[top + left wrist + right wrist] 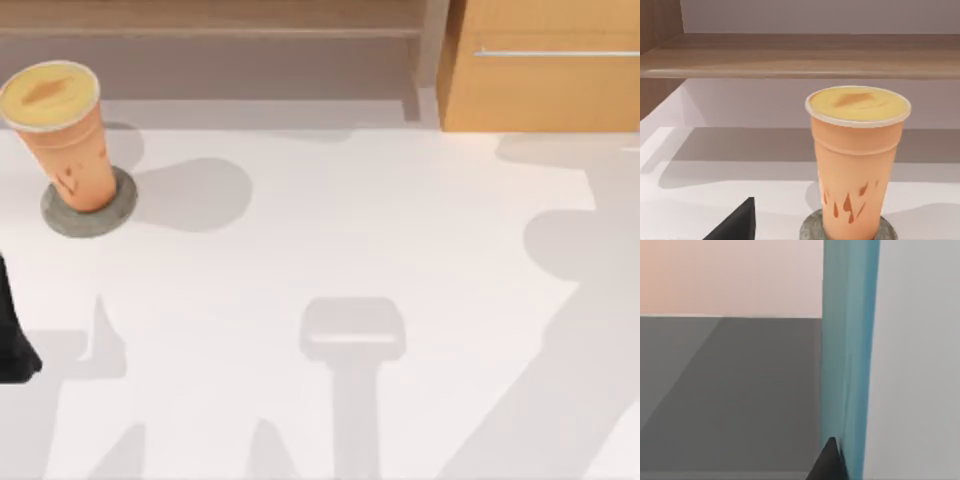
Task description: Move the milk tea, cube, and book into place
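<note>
You see the orange-tan milk tea [70,140], pale-yellow lid with a tan smudge, dark orange marks low on its side, on a speckled grey disc [112,212]; white surface [400,220]; teal panel [850,360]

White tabletop backed by wooden furniture

A pale white table [400,230] is crossed by soft grey shadows toward the lower frame. A long wooden shelf [210,20] is seen along the top left, and a light wood cabinet [540,90] with a slim metal handle [555,52] at upper right.
</note>
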`<action>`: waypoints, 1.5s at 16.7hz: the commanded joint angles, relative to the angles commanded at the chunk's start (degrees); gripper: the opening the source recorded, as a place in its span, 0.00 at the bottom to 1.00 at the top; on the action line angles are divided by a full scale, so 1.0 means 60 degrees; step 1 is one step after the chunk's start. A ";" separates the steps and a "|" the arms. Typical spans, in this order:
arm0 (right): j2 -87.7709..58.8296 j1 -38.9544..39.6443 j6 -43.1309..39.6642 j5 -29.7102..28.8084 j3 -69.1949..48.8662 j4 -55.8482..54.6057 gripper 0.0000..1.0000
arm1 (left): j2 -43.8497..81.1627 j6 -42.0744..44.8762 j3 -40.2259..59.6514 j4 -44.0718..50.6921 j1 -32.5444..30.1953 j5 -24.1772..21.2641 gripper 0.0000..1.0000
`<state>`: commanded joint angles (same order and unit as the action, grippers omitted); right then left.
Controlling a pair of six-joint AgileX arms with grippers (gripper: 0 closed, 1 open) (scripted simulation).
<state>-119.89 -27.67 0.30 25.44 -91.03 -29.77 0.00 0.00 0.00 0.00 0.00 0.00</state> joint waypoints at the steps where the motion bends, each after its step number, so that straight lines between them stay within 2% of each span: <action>1: 0.0171 -0.0020 0.0181 -0.0011 0.0105 -0.0020 0.00 | 0.0000 0.0000 0.0000 0.0000 0.0000 0.0000 1.00; 6: 0.1839 -0.0170 0.2252 -0.0055 0.1562 -0.0259 0.00 | 0.0000 0.0000 0.0000 0.0000 0.0000 0.0000 1.00; 16: 0.5650 -0.0721 0.8679 0.0202 0.7429 -0.1512 0.00 | 0.0000 0.0000 0.0000 0.0000 0.0000 0.0000 1.00; 21: 0.5732 -0.0968 1.0952 0.0294 1.0676 -0.1891 0.00 | 0.0000 0.0000 0.0000 0.0000 0.0000 0.0000 1.00; 25: 0.5205 -0.1076 1.1918 0.0337 1.2429 -0.1958 0.00 | 0.0000 0.0000 0.0000 0.0000 0.0000 0.0000 1.00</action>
<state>-88.67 -34.12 71.81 27.46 -16.45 -41.52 0.00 0.00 0.00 0.00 0.00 0.00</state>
